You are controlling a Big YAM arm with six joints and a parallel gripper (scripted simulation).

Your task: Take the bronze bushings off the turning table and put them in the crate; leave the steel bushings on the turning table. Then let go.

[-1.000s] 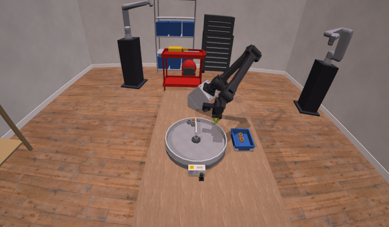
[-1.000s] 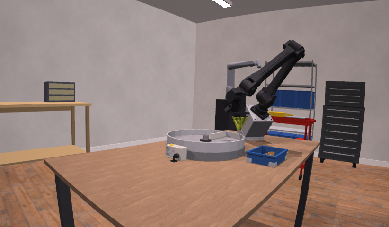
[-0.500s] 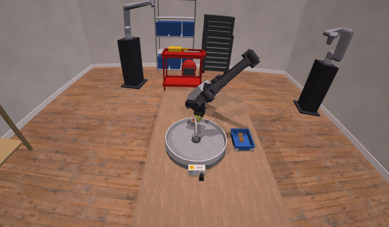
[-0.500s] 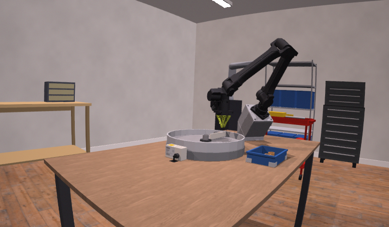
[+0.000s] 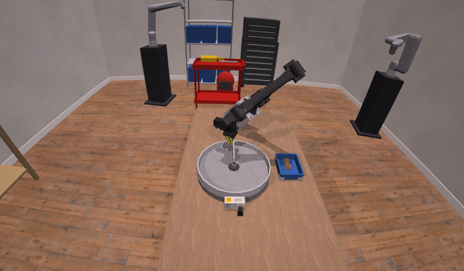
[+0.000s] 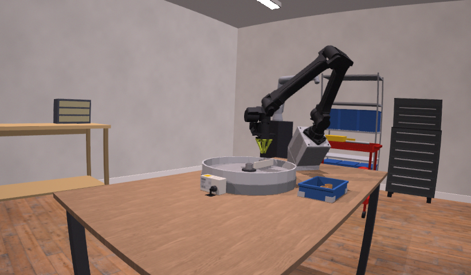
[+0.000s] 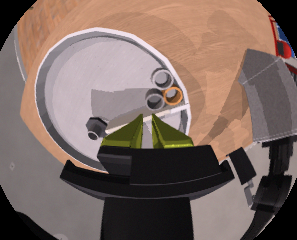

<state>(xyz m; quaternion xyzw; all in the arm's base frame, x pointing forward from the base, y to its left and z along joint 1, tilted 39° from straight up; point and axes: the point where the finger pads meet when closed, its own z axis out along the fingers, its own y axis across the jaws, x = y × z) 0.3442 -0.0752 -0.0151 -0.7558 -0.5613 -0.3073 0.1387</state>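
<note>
The turning table (image 5: 241,183) (image 6: 255,184) (image 7: 73,70) holds two steel bushings, one (image 5: 225,145) (image 7: 153,80) near the rim and another (image 5: 230,147) (image 7: 146,101) beside it. A bronze bushing (image 7: 181,96) stands upright between them and the rim, close beside both. The blue crate (image 5: 289,177) (image 6: 314,192) holds two bronze bushings, one (image 5: 287,161) behind the other (image 5: 288,167). My gripper (image 5: 230,143) (image 6: 263,154) (image 7: 147,117) is open by a narrow gap and empty. It points down above the far part of the turning table, over the bushing group, whose bronze one it mostly hides in the top view.
A pale bar (image 5: 233,152) (image 6: 263,164) (image 7: 130,120) runs from the hub (image 5: 233,166) (image 6: 248,167) (image 7: 95,125) to the rim, close beside the bushings. The raised rim surrounds the disc. A white box (image 5: 234,203) (image 6: 210,184) stands at the turning table's front.
</note>
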